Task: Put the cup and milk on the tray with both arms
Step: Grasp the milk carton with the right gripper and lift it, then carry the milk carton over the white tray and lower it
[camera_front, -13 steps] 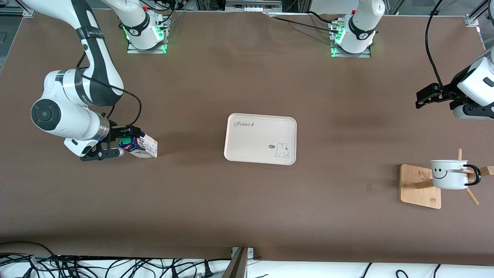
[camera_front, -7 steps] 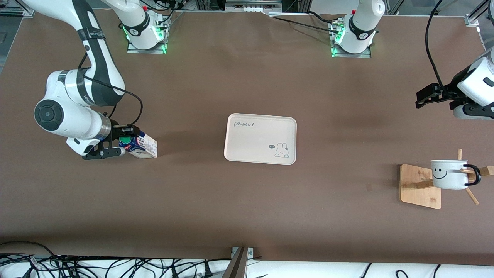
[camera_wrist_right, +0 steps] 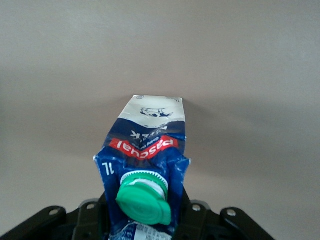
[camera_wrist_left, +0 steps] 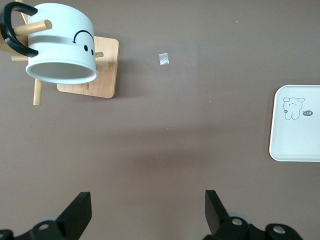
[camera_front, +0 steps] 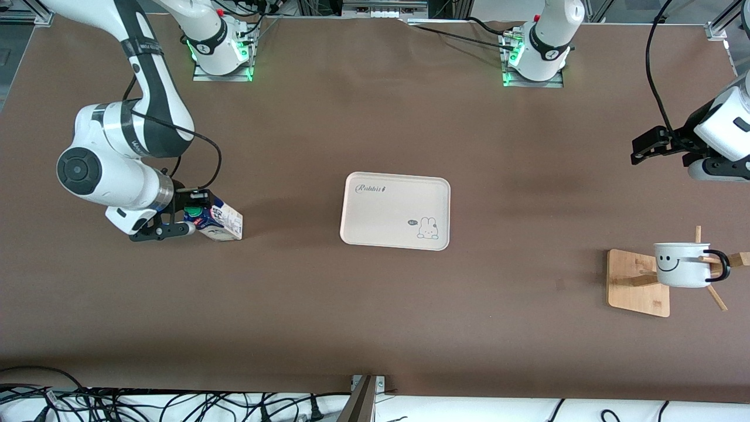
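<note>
Milk (camera_front: 218,220): blue-and-white gable-top carton, green cap, dented top, clamped by the right gripper (camera_front: 186,218). Left gripper (camera_wrist_left: 145,212) waits, fingers spread.

The right arm's elbow and wrist have drifted a little toward the tray's end of the table, and the right gripper (camera_front: 186,218) has gone with them. The milk (camera_front: 217,219), pinched at its top between the fingers (camera_wrist_right: 185,212), has slid the same small way along the table, its green cap just above the fingers.
</note>
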Motion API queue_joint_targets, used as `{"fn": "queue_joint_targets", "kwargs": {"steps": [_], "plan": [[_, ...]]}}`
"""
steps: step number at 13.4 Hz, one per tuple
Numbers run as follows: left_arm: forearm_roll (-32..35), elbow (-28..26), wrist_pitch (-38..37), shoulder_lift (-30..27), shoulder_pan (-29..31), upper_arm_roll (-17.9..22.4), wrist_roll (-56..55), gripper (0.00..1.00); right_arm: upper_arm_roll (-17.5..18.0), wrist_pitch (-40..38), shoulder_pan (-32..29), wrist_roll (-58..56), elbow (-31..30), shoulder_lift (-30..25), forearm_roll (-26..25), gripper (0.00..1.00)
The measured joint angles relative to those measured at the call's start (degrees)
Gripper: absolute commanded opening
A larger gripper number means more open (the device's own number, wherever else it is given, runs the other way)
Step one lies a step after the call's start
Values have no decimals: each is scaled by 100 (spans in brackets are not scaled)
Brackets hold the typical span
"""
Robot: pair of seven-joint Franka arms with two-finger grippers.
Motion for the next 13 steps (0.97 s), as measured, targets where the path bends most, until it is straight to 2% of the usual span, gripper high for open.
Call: {"fn": "queue_joint_targets", "kwargs": {"steps": [4, 7, 10, 13], "plan": [[0, 0, -3, 0, 1, 0, 0, 100, 605, -165, 94, 966, 389, -106, 35, 48], [0, 0, -5, 0, 1, 0, 0, 100, 1011, -390, 628, 2069, 778, -120, 41, 48], [0, 0, -6, 0, 1, 0, 0, 100, 1077, -391, 1582, 3268, 1155, 112, 41, 48], [0, 1, -7, 0, 2, 0, 0, 100, 1079, -162, 2182, 4081, 1519, 618, 39, 48]]}}
